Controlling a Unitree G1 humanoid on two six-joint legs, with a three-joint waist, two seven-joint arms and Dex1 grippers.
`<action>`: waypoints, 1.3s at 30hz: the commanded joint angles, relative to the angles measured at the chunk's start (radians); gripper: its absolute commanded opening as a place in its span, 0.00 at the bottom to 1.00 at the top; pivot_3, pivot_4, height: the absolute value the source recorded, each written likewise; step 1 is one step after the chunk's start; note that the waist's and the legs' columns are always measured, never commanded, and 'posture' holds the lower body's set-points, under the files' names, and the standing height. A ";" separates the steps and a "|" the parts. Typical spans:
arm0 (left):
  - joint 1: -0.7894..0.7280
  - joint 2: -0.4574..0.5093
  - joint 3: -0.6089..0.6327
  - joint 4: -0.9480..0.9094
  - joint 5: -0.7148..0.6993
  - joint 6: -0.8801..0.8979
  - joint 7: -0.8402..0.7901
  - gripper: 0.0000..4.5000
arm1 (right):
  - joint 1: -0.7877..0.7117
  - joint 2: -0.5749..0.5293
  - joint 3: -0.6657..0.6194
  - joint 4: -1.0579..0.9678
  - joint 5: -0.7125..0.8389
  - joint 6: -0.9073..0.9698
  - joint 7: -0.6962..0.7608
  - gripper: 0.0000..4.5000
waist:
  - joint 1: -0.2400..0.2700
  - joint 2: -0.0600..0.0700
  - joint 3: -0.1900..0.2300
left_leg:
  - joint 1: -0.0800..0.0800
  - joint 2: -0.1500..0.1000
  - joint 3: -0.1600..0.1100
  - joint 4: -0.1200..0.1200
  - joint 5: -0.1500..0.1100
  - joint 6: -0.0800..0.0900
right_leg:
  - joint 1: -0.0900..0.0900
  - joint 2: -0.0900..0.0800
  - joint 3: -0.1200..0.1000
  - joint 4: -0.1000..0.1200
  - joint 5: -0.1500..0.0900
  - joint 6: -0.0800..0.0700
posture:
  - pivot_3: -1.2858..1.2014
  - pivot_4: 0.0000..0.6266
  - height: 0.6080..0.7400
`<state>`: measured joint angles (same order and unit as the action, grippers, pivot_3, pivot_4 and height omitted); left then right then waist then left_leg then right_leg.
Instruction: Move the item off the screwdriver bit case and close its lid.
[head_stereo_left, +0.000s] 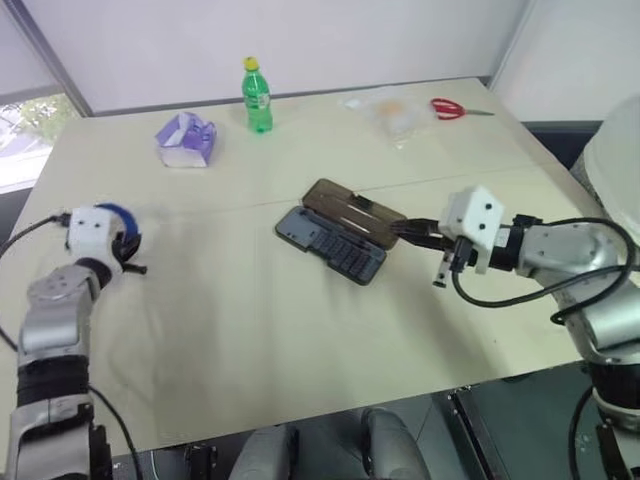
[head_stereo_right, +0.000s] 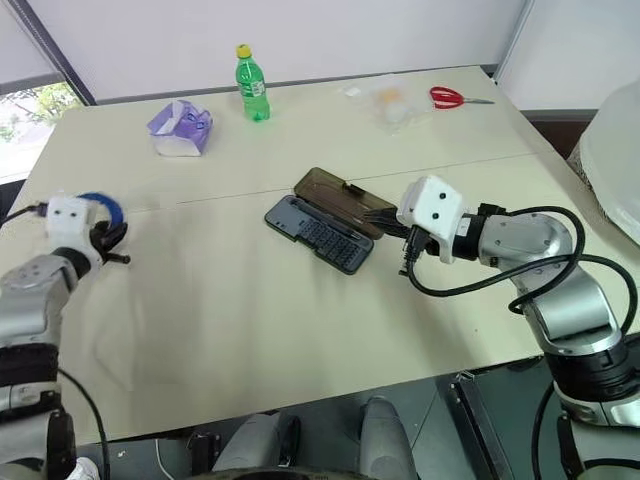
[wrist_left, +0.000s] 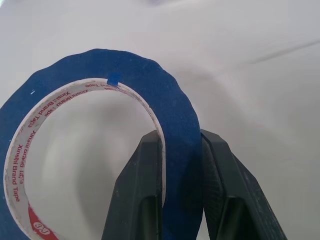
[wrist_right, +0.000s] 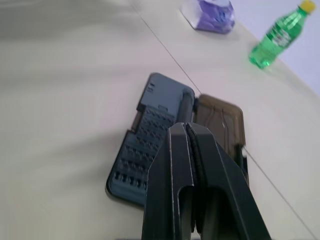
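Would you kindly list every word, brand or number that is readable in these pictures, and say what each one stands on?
"Xinshi Brand Tape": printed repeatedly on the white inner core of the blue tape ring.
Red patch lower on that core: its marking is cut off, unreadable.
Green bottle: label too small to read.
Purple-and-white packet: print too small to read.

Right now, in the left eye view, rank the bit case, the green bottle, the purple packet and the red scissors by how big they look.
1. screwdriver bit case, lid open
2. purple-and-white packet
3. green bottle, then red-handled scissors: both sit farther from the camera.
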<state>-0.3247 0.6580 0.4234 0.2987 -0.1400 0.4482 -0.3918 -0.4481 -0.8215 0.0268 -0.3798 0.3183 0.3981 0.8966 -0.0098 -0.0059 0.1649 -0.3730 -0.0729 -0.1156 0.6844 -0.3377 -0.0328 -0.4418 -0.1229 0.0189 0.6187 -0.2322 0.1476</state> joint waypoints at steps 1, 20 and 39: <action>0.010 0.047 0.078 0.008 0.000 0.002 0.072 0.10 | -0.021 0.004 -0.012 0.000 -0.004 -0.029 0.011 0.00 | 0.002 0.000 0.000 | 0.000 0.000 0.000 0.000 0.000 0.000 | 0.000 0.000 0.000 0.000 0.000 0.000 | 0.52 0.24 1.00; 0.020 0.054 0.068 0.170 -0.017 -0.006 0.165 0.99 | 0.020 0.002 -0.028 -0.038 -0.006 -0.017 -0.008 0.00 | 0.004 0.000 -0.002 | 0.001 -0.001 0.001 0.000 0.000 -0.001 | 0.000 -0.002 0.000 0.001 0.000 0.000 | 0.52 0.24 1.00; -0.150 -0.053 -0.126 -0.348 -0.230 0.231 -0.021 0.99 | -0.010 0.065 0.007 0.061 -0.039 0.060 -0.092 0.00 | 0.003 -0.002 -0.003 | 0.000 -0.001 0.001 0.000 0.001 -0.001 | 0.000 -0.002 0.000 0.001 0.000 0.000 | 0.52 0.24 1.00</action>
<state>-0.4575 0.6027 0.3257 0.0157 -0.3359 0.6505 -0.3729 -0.4356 -0.7615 0.0357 -0.3083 0.2911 0.4719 0.8090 -0.0064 -0.0076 0.1623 -0.3728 -0.0742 -0.1148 0.6847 -0.3370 -0.0340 -0.4419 -0.1254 0.0186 0.6200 -0.2320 0.1475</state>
